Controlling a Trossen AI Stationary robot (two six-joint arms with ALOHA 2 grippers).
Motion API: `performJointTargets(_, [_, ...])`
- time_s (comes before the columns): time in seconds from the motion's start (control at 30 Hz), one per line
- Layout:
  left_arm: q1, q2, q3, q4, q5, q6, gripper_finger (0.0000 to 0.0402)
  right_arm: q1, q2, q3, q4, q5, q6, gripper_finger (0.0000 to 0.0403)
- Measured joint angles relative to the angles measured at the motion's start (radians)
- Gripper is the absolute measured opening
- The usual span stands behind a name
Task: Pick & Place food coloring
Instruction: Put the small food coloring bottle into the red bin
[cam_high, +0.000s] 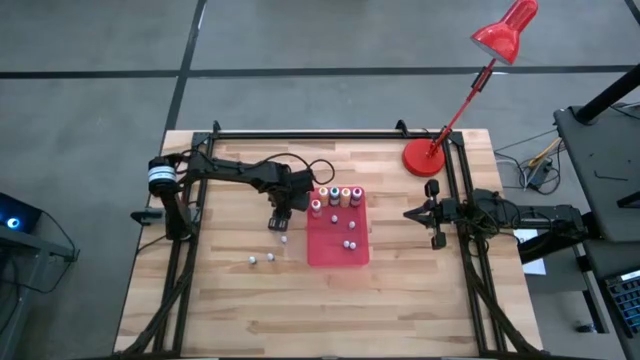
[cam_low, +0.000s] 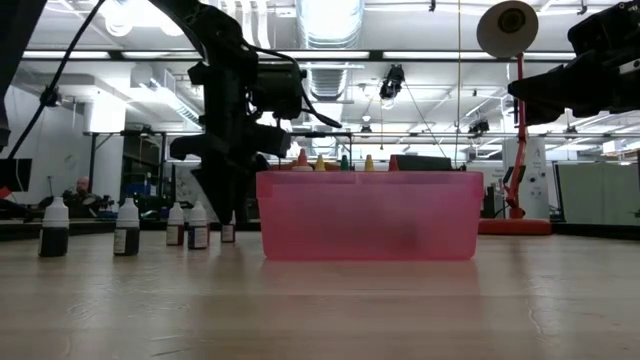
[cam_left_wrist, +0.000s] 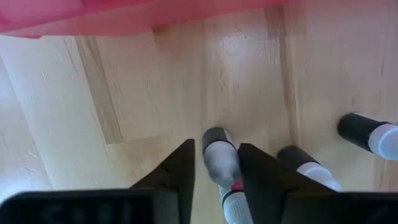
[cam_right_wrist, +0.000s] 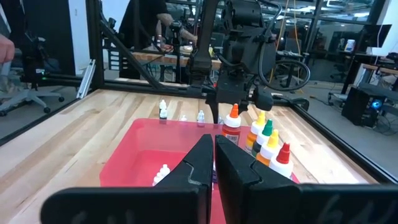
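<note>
1. Four views. High view: the left tool (cam_high: 279, 222) is down on the desk (cam_high: 230, 310) just beside the left edge of the red tray (cam_high: 337, 250), among loose bottles (cam_high: 270, 257); more bottles stand in a row (cam_high: 338, 196) along the tray's far end, and a few lie inside it. The right tool (cam_high: 424, 212) waits at the desk's right side, near the lamp (cam_high: 428, 158).
2. Low view: five dark bottles (cam_low: 126, 229) stand on the desk left of the tray (cam_low: 368, 215); the left tool (cam_low: 224, 205) reaches down over the rightmost of them.
3. Left wrist view: the tool's fingers (cam_left_wrist: 174, 177) are narrowed around one bottle (cam_left_wrist: 220, 163), a white-capped one, with two more bottles (cam_left_wrist: 367, 134) just beside it.
4. Right wrist view: the right tool (cam_right_wrist: 214, 155) is pressed closed, holding nothing, facing the tray (cam_right_wrist: 134, 158) and its row of capped bottles (cam_right_wrist: 267, 140).
</note>
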Motion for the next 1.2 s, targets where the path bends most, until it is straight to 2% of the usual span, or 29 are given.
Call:
performJointTargets(0.23, [0.0, 0.0, 0.0, -0.001, 0.0, 0.001, 0.0038, 0.0, 0.0, 0.0, 0.0, 0.0, -0.001, 0.0009])
performJointTargets(0.4, [0.0, -0.004, 0.0, -0.022, 0.0, 0.001, 0.004, 0.0, 0.0, 0.0, 0.0, 0.0, -0.001, 0.0009])
performJointTargets(0.53, [0.003, -0.013, 0.024, -0.103, -0.001, 0.022, 0.0041, 0.0, 0.0, 0.0, 0.0, 0.0, -0.001, 0.0009])
performJointTargets(0.83, [0.006, -0.016, 0.169, -0.201, -0.007, 0.022, 0.004, 0.0, 0.0, 0.0, 0.0, 0.0, 0.0, 0.0009])
performJointTargets(1.2, [-0.034, -0.018, 0.413, -0.373, -0.018, -0.03, 0.004, 0.0, 0.0, 0.0, 0.0, 0.0, -0.001, 0.0009])
